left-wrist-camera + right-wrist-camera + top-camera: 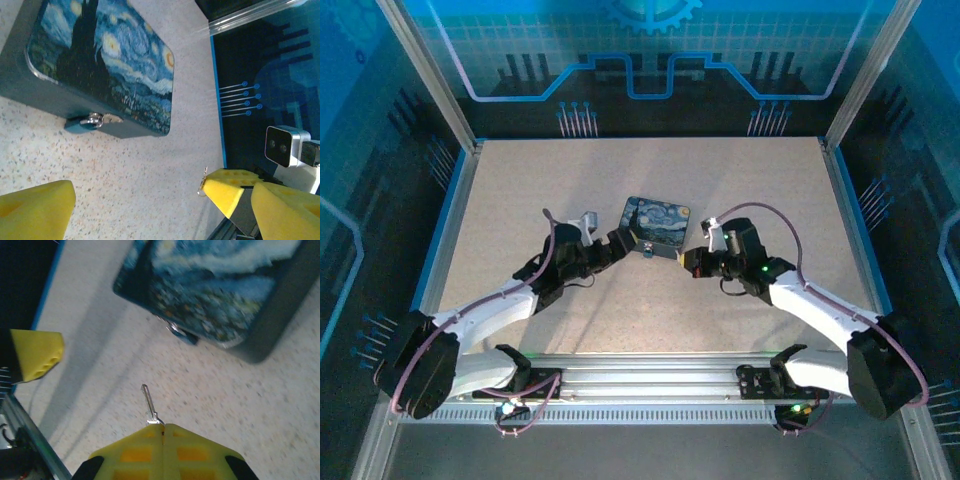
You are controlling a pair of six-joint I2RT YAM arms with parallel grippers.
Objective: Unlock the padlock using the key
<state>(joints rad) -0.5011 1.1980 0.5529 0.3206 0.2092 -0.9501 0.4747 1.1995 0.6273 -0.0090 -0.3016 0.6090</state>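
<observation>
Right hand [162,429] pinches the key [148,402] near the padlock [90,121]; left hand [160,210] gapes apart.

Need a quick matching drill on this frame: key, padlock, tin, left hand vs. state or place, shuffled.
Things:
1. key
2. padlock
3. tin
4. left hand

States or places:
A. open, holding nothing
B. at the tin's side wall
C. pinched in the shut right hand
D. lying flat, painted lid up

Pairs: 1-C, 2-B, 3-D, 4-A
</observation>
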